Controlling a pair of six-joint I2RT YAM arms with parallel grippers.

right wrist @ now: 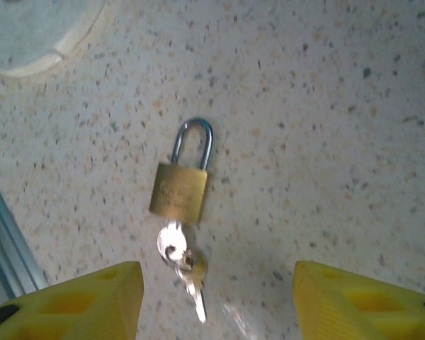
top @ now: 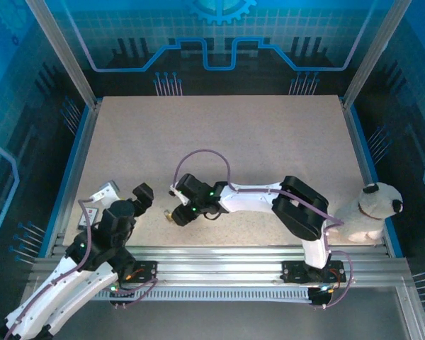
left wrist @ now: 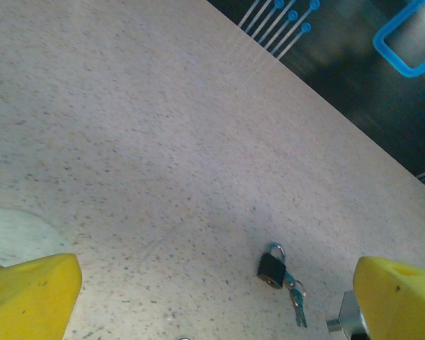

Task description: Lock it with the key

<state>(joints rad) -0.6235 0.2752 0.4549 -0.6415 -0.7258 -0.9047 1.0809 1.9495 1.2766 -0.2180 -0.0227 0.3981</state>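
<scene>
- Lying on the table (right wrist: 326, 106), a padlock (right wrist: 180, 188) is seen, keys (right wrist: 180, 263) touching its base.
- Nearby, the right gripper (right wrist: 216, 301) is held spread, empty.
- Likewise, the left gripper (left wrist: 212, 297) is held spread.

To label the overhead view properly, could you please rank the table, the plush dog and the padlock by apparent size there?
1. Table, by far the largest.
2. Plush dog, much smaller.
3. Padlock, smallest, barely a speck.
</scene>
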